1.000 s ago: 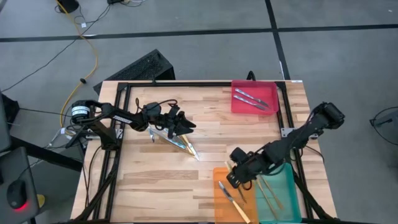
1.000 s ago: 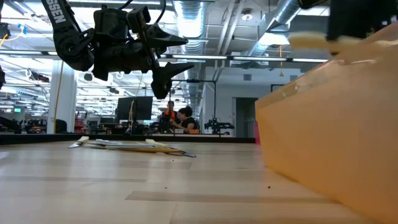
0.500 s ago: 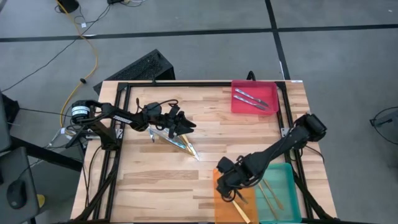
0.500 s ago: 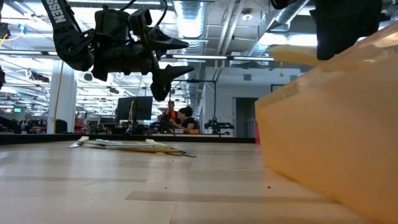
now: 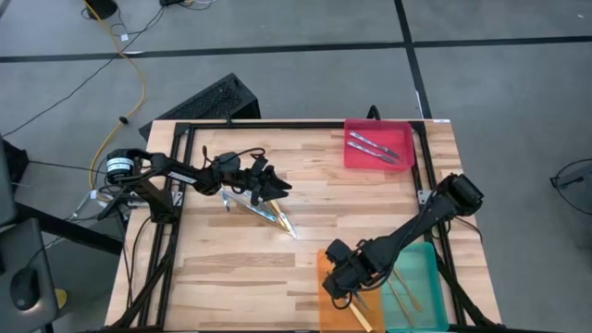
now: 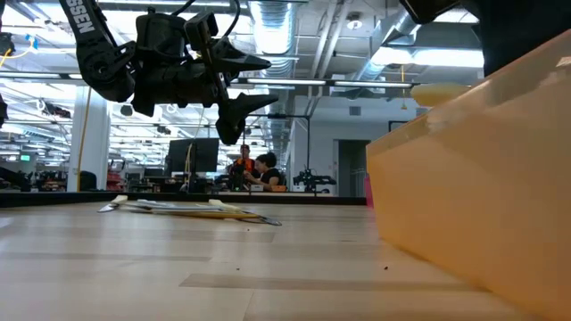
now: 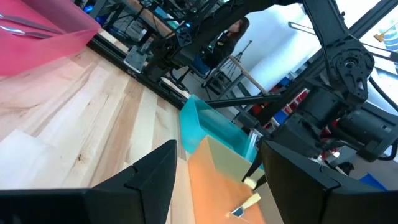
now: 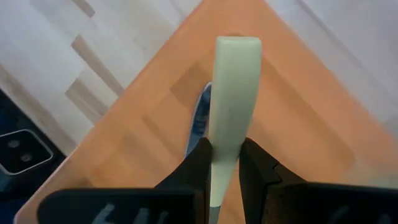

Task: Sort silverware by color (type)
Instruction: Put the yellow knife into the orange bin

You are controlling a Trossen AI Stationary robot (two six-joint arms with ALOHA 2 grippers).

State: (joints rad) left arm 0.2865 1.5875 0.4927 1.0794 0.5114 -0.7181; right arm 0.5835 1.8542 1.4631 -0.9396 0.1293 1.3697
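Right gripper (image 5: pixel 344 282) sits low over the orange tray (image 5: pixel 326 305), near its back-left corner. From its wrist camera I see the fingers (image 8: pixel 200 163) pinched on a yellow-handled utensil (image 8: pixel 230 106) — the handle sticks straight out past the tips, above the tray floor. Another utensil (image 8: pixel 198 121) lies on the tray directly beneath it.

Left gripper (image 5: pixel 268 188) hangs above the pile of silverware (image 5: pixel 264 209) at mid-table, jaws spread wide, holding nothing — the pile lies just under and in front of its tips.

I note two utensils (image 5: pixel 375 145) in the red tray (image 5: pixel 353 156), wooden ones (image 5: pixel 400 287) in the teal tray (image 5: pixel 427 277).
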